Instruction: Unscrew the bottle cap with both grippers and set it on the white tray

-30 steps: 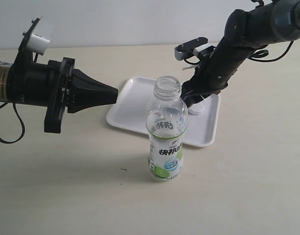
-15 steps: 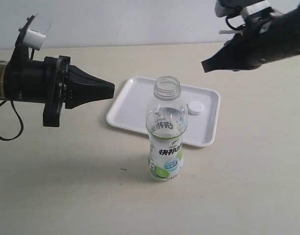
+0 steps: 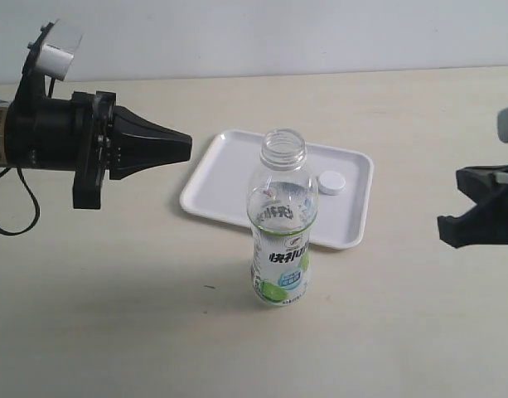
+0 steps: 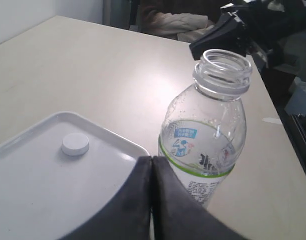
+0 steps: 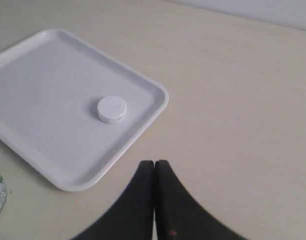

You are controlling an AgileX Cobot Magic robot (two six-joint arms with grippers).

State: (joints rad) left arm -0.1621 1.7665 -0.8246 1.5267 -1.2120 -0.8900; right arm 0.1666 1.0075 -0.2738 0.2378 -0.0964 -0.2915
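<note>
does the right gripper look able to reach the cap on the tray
Probably yes: nothing stands between the right gripper and the bottle cap on the white tray; its shut jaws must open.

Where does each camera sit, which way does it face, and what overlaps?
Left wrist: rides behind the shut left tool, looking along it at the open bottle, with the bottle cap on the white tray beside it.
Right wrist: rides behind the shut right tool, looking down past it at cap and tray.
Exterior: off the robot, looking down on bottle and tray; both tools show at the sides.
Shared: all three see the cap on the tray.
</note>
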